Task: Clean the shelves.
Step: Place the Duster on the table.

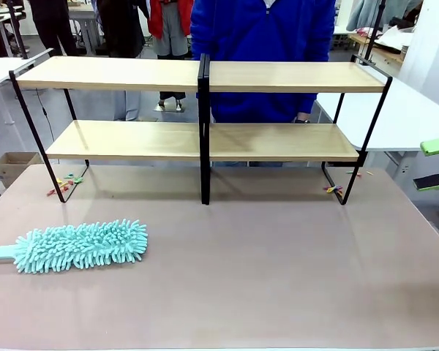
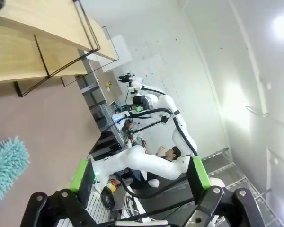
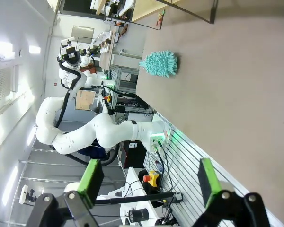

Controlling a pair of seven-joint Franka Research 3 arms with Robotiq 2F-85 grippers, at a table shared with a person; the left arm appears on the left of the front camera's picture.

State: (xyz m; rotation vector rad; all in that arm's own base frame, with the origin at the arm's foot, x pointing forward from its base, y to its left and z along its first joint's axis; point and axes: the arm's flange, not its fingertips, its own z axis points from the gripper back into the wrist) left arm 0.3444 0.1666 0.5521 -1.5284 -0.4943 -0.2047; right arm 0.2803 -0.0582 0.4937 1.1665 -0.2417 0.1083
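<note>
On the left of the front view, a fluffy teal duster (image 1: 80,246) lies flat on the brown tabletop (image 1: 278,270), low in the picture. Across the upper middle stand the shelves (image 1: 205,77), at the far side of the tabletop. They have two long boards of light wood, one above the other, on thin black legs with a black post in the middle. Both boards look bare. A person in a blue top (image 1: 263,33) stands right behind them. Small coloured clips (image 1: 334,190) lie by the right leg. White tables stand at both sides.

The left gripper (image 2: 139,172) is open and holds nothing. The right gripper (image 3: 151,179) is open too, with its green pads wide apart.
</note>
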